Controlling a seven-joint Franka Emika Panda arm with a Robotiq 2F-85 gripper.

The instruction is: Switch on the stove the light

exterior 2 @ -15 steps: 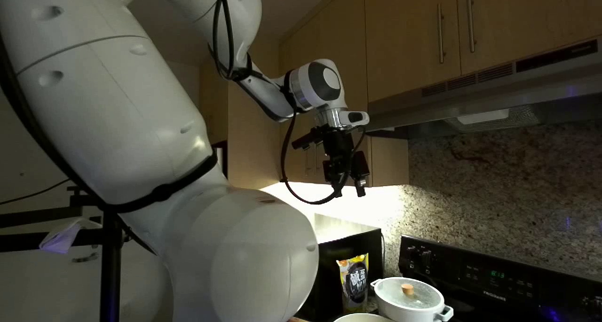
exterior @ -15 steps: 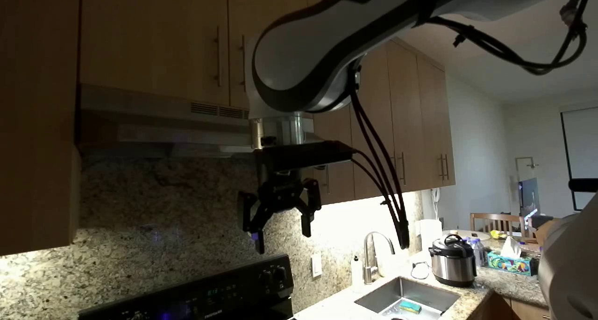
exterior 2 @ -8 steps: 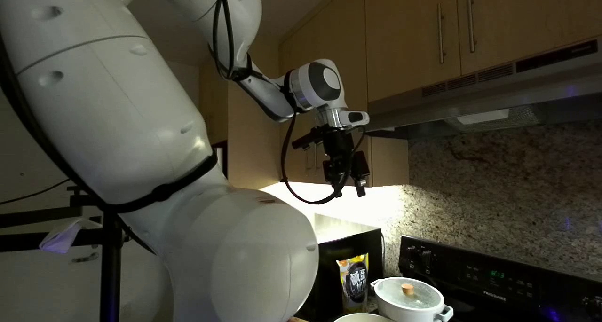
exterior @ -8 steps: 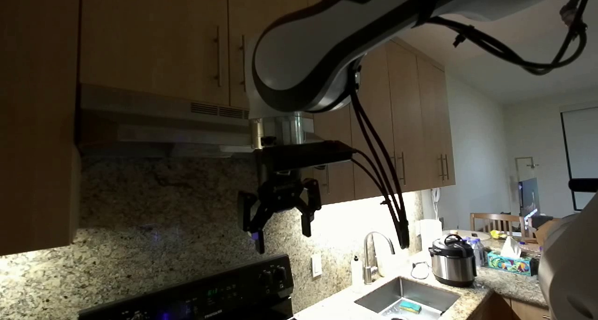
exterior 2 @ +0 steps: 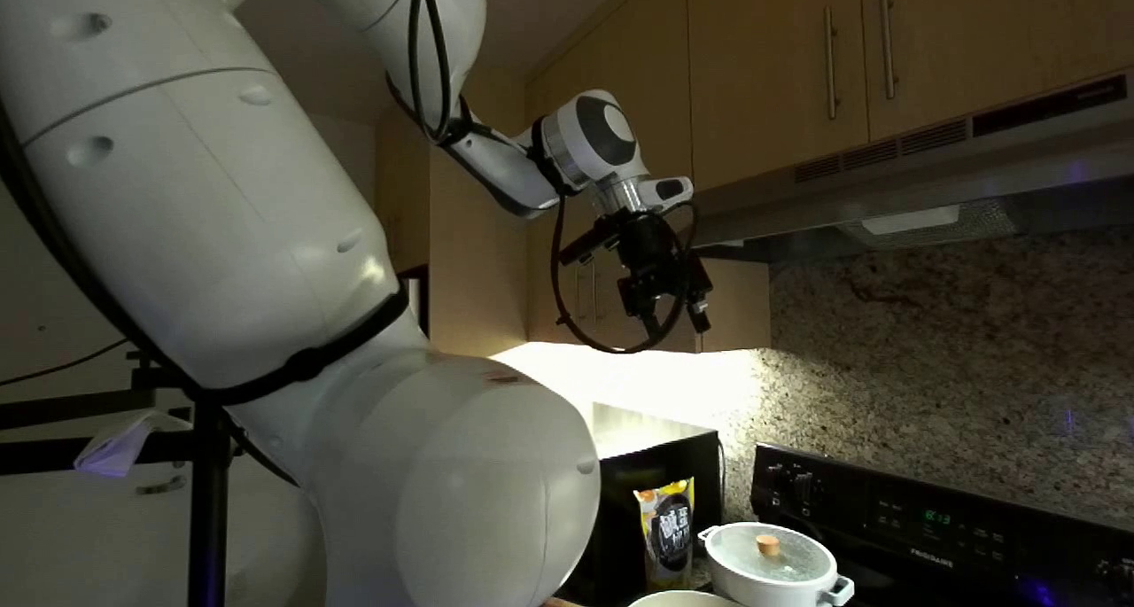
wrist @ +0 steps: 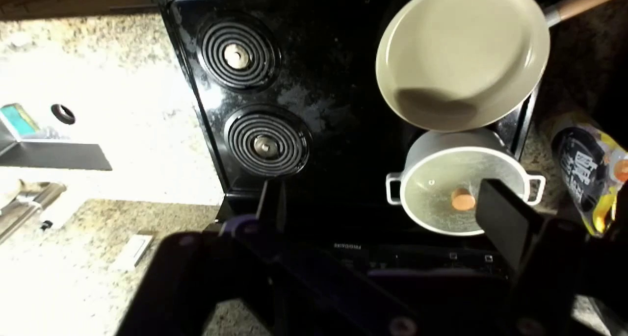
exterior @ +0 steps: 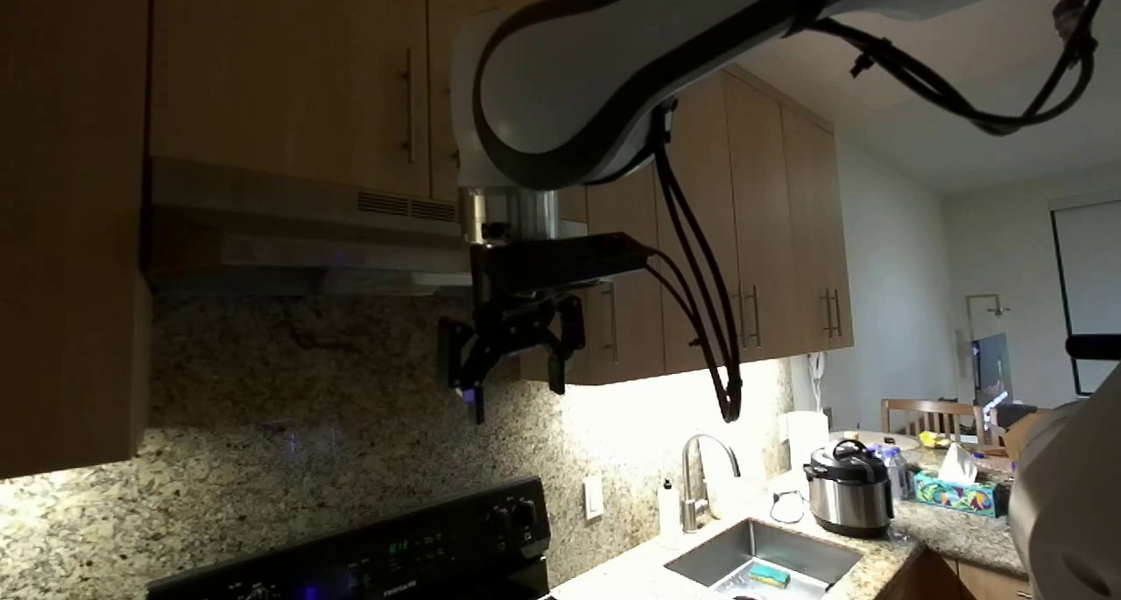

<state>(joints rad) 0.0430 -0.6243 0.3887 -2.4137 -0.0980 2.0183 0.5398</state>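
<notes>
Gripper (exterior: 518, 403): jaws spread, nothing between them.
Fingers (wrist: 503, 216): pointing down and touching nothing; the stove (wrist: 338, 105) lies well below them.
Cable (exterior: 730, 394): hangs lower than the palm; the part most likely to snag.
Hood (exterior 2: 912, 182): above the stove; the fingertips hang lower than its underside. The gap to the gripper cannot be judged.
Light (exterior 2: 911, 220): pale lens under the hood, apparently unlit; taken as the task's light.
Switch: not made out. The dark strip (exterior 2: 1048, 106) on the hood's front probably carries it; confirm before contact.
Step in hand: judged a free-space approach to the hood; the light is not yet on.
Jaw setting: bring the fingers together before contact, so the tips act as one narrow probe.
Approach: stop short of the strip, square the tips to it, then advance slowly.
Press: apply light force at one point; withdraw along the same line.
Clearance: keep the cable off the hood's lip and the cabinet handle (exterior 2: 830, 62).
Pot (exterior 2: 766, 589) and pan (wrist: 463, 56): on the stove; pass high above both.
Knobs (exterior 2: 803, 486): on the stove's back; do not touch.
Check: lens glowing.
</notes>
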